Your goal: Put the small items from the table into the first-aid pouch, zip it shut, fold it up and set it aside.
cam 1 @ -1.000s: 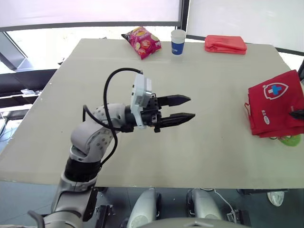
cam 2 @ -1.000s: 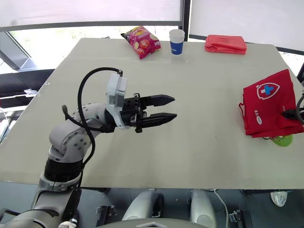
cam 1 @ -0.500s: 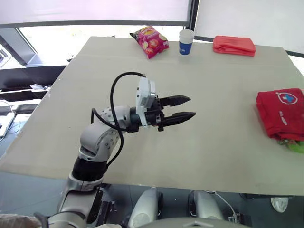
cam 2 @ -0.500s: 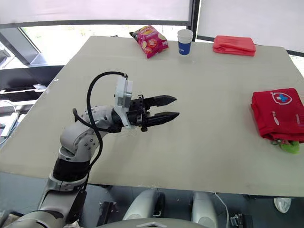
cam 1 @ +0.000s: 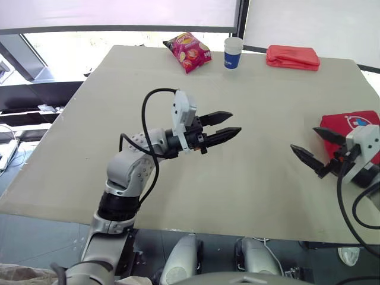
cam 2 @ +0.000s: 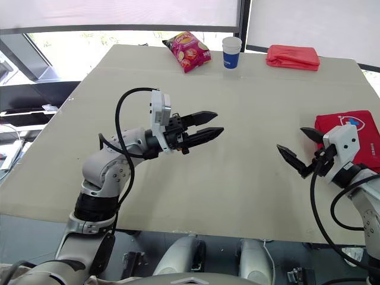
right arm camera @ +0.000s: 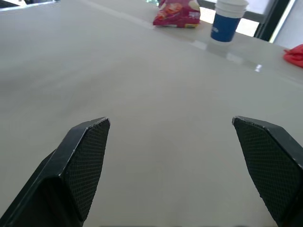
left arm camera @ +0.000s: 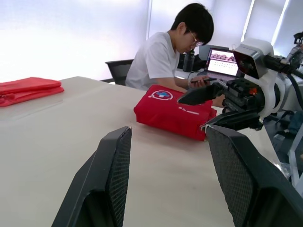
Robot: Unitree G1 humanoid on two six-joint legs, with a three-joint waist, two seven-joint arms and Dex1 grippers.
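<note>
The red first-aid pouch (cam 1: pixel 355 122) lies folded and closed near the table's right edge, its cross badge facing up; it is also in the left wrist view (left arm camera: pixel 166 109). My right gripper (cam 1: pixel 304 139) hovers just left of the pouch, open wide, with nothing between its fingers (right arm camera: pixel 84 158). It is apart from the pouch. My left gripper (cam 1: pixel 233 123) hangs over the middle of the table (cam 1: pixel 261 95), pointing right, jaws partly apart and empty. The left wrist view looks across at my right gripper (left arm camera: pixel 191 114).
A pink crisp bag (cam 1: pixel 187 52), a blue-and-white paper cup (cam 1: pixel 233 52) and a folded red cloth (cam 1: pixel 293 57) sit along the table's far edge. Beyond the table's right side a person (left arm camera: pixel 163 54) sits by a laptop (left arm camera: pixel 222 59).
My right gripper has let go of the pouch, opened wide and drawn back to its left. The pouch lies still. The head camera shifted. The left arm barely moved.
</note>
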